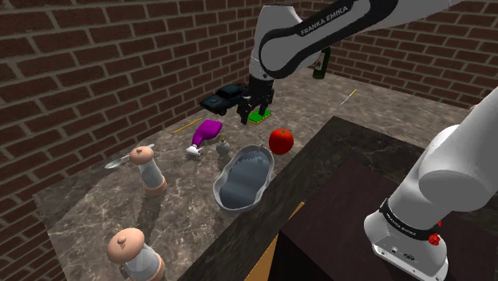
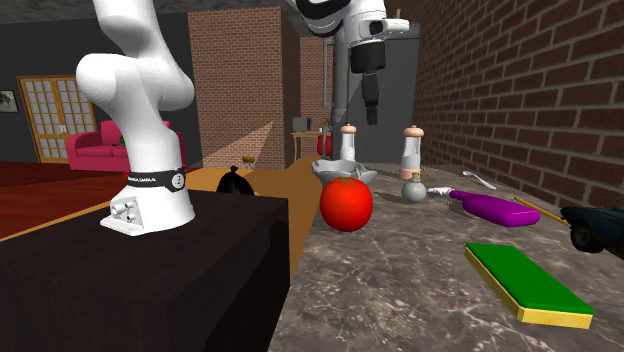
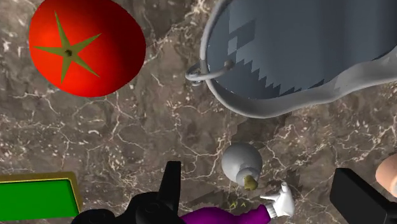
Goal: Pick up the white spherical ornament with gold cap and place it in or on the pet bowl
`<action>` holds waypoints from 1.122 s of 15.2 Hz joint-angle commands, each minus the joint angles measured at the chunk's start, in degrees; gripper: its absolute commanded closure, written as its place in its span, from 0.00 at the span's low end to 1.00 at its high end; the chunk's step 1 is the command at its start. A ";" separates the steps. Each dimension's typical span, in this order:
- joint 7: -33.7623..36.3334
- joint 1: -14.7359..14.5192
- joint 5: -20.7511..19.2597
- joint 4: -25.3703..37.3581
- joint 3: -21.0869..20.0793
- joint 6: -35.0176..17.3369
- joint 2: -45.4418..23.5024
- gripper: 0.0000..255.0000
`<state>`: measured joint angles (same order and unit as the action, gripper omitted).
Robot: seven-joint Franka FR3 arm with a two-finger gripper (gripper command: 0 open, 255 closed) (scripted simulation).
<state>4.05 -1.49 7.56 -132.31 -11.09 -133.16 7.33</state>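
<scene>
From where I sit, what matters is that the ornament (image 3: 240, 160) lies below the gripper (image 1: 250, 114), well apart from it down on the marble counter (image 3: 127, 140). In the wrist view it sits in the gap between the two black fingers (image 3: 170, 184), a little nearer to one of them than the other. The ball looks pale grey-white, with a small gold cap. From the shoulder and second exterior views I judge that it stands cap upward, so there is no long side to line up with, only a round body to close on below the cap. The gripper is open, its fingers spread wide, holding nothing and touching nothing. The bowl (image 3: 213, 83), a grey dish with a wavy rim, lies just beyond the ornament on the far side from the gripper, near it but with a strip of counter between. A tomato (image 3: 86, 44) sits off toward the side of the nearer finger, and a purple bottle (image 3: 216, 216) lies close under the gripper's base, just beside the ornament. I judge that the coming move is mostly a straight descent, with a slight sideways shift to centre the ball, taking care that the fingers miss the bottle
</scene>
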 commanded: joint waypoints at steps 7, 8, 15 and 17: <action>7.99 -1.68 -7.15 10.47 -1.46 -10.26 -17.54 0.00; 8.98 -2.11 -8.20 12.16 -1.28 -11.10 -19.72 0.00; 11.47 -3.72 -11.13 16.31 -0.15 -15.16 -27.29 0.00; 11.74 -3.95 -11.53 16.63 0.08 -16.18 -28.65 0.00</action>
<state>15.68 -5.35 -3.78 -115.81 -11.12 -148.83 -20.70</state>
